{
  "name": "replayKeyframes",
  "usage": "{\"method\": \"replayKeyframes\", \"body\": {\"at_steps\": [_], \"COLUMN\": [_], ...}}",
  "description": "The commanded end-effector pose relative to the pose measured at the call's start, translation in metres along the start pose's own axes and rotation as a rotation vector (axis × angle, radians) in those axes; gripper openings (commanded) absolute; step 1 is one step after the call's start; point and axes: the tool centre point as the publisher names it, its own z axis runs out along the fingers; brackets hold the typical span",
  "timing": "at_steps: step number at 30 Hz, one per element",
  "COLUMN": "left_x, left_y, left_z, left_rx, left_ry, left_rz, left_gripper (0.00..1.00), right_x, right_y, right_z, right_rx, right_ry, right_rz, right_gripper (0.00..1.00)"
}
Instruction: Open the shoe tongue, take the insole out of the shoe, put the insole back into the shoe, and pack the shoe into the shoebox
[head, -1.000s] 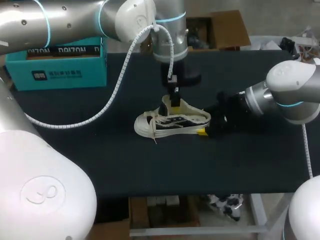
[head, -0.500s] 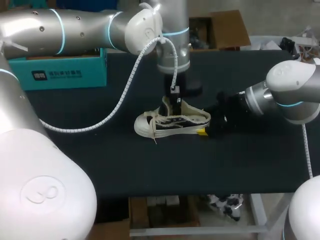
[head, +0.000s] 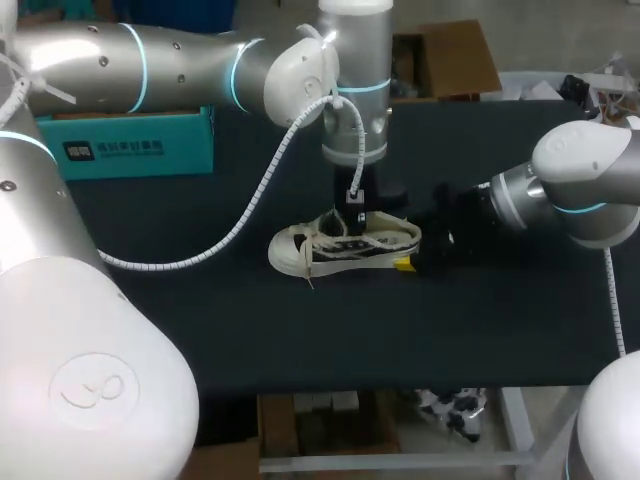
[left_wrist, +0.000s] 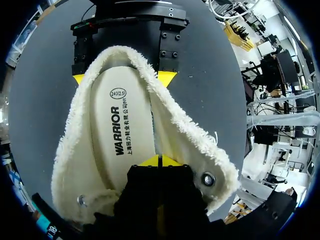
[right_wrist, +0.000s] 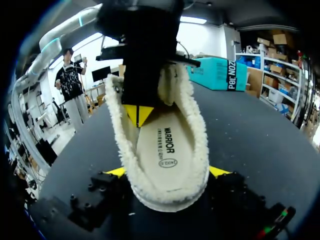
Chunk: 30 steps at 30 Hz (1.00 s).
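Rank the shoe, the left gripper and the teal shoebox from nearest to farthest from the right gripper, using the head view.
1. shoe: heel held by the right gripper.
2. left gripper: in the shoe's opening.
3. teal shoebox: table's far left.

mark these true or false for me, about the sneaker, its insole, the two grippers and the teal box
1. The white fleece-lined sneaker lies on the black table, outside the box. True.
2. The cream printed insole lies on the table beside the sneaker. False: it sits inside the sneaker.
3. The right gripper has a yellow tip on each side of the sneaker's heel. True.
4. The teal cardboard shoebox stands on the robot's right side of the table. False: it stands at the far left.
5. The left gripper is spread wide open. False: its yellow tips meet, inside the sneaker's opening.
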Motion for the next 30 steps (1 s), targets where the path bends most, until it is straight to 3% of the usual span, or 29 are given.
{"method": "replayKeyframes", "body": {"at_steps": [1,5,14,24,30], "left_x": [0.006,0.002,-0.006,-0.016,-0.029], "left_y": [0.005,0.006,0.006,0.003,0.003], "left_z": [0.010,0.018,0.026,0.041,0.066], "left_rx": [0.013,0.003,0.001,-0.023,-0.055], "left_ry": [-0.038,-0.069,-0.102,-0.179,-0.294], "left_rz": [-0.020,-0.036,-0.006,-0.010,-0.039], "left_gripper": [0.00,0.02,0.33,0.31,0.29], "right_x": [-0.004,-0.004,-0.004,-0.004,-0.004], "right_y": [-0.006,-0.006,-0.006,-0.006,-0.006], "right_z": [0.006,0.006,0.006,0.006,0.006], "right_rx": [-0.002,-0.002,-0.002,-0.002,-0.002], "right_ry": [0.003,0.003,0.003,0.003,0.003], "right_rz": [0.001,0.001,0.001,0.001,0.001], "right_gripper": [0.00,0.00,0.00,0.00,0.00]}}
